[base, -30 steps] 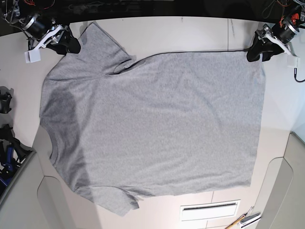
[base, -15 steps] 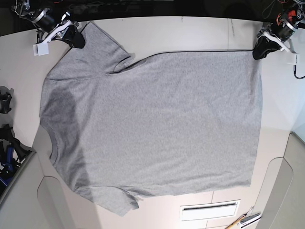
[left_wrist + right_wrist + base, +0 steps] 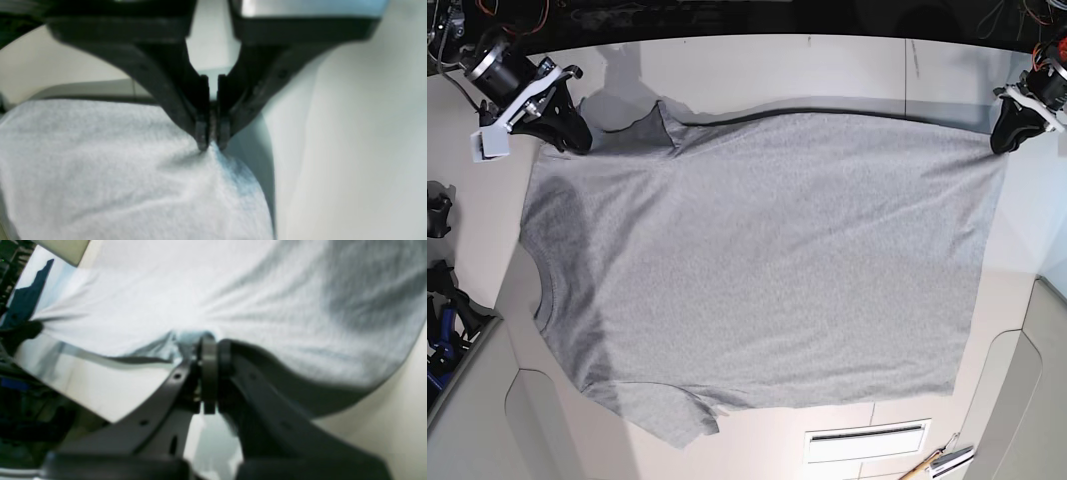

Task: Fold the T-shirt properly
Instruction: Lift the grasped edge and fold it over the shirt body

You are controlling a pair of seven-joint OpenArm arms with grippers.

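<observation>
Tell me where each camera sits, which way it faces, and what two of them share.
Base: high above the table, facing down on the grey T-shirt; both grippers and parts of their arms show.
Left wrist: on the left arm, looking past the left gripper at the fabric pinched in its fingers.
Right wrist: on the right arm, looking along the right gripper over the shirt; its dark fingers show.
Base and left wrist share the left gripper's grip on the shirt's edge.

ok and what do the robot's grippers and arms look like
Both the right gripper and the left gripper have black, tapering fingers with small dark pads at the tips. Pale, light-coloured parts and dark cables show on the arms behind them.
</observation>
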